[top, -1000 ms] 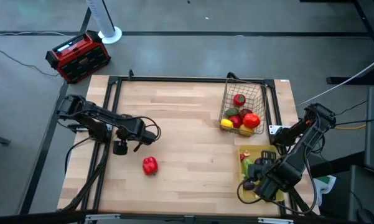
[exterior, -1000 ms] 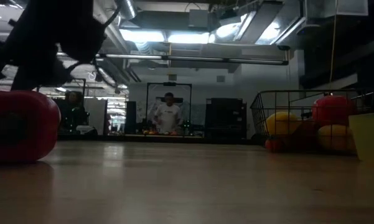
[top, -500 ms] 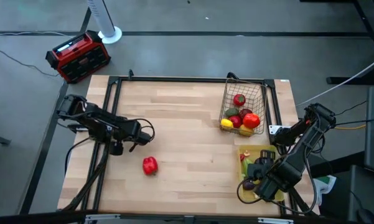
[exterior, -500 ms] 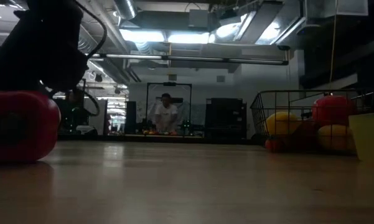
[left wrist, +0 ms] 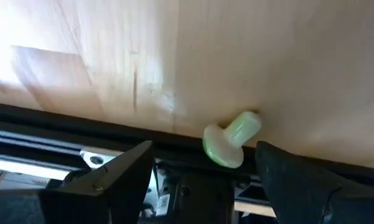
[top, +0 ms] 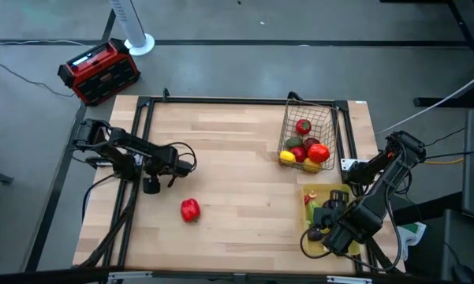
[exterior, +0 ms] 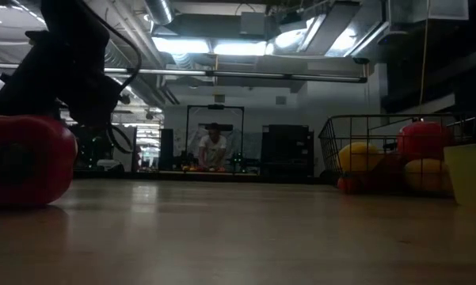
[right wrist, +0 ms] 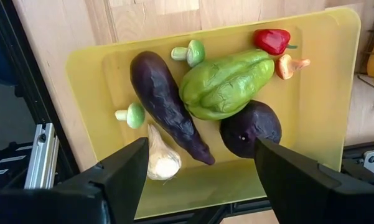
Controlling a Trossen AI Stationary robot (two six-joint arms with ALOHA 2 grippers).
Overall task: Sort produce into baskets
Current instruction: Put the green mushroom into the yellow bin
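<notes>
— Baskets first: where do they sit?

— Wire basket (top: 308,132) stands at the table's (top: 244,181) far right side, holding a yellow lemon (top: 287,157) and red fruit. Just nearer, the yellow tray (right wrist: 327,124) carries a green pepper (right wrist: 227,84), a long eggplant (right wrist: 165,106), a round dark one (right wrist: 250,129), garlic (right wrist: 162,160) and small mushrooms.

— And your pincers?

— My right gripper (right wrist: 199,186) hangs over the tray, fingers spread, empty. My left gripper (left wrist: 202,186) hovers low at the table's left side, spread too, a pale green mushroom (left wrist: 231,139) at the edge between its fingers.

— Anything loose?

— One red pepper (top: 190,209) lies alone, near my left gripper.
</notes>
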